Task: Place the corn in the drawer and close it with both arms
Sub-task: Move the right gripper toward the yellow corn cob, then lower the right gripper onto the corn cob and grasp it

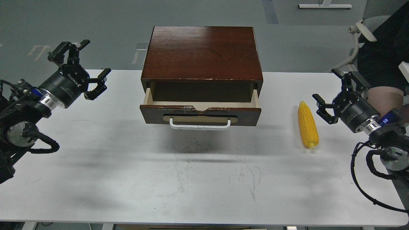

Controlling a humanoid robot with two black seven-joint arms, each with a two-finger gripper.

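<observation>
A bright yellow corn [307, 125] lies lengthwise on the white table [191, 179], right of the cabinet, its point toward the back. The dark brown drawer [200, 114] with its white bar handle [200, 124] stands pulled partly out of the wooden cabinet [202, 52], pale wood showing inside and nothing visible in it. My right gripper [330, 94] hovers open just right of the corn, holding nothing. At the far left, well clear of the drawer, my left gripper [86, 65] is open and holds nothing.
A person's leg [383, 95] and an office chair [361, 35] sit beyond the table's right back corner. The table's front edge runs along the bottom of the view. Scuff marks dot the surface in front of the drawer.
</observation>
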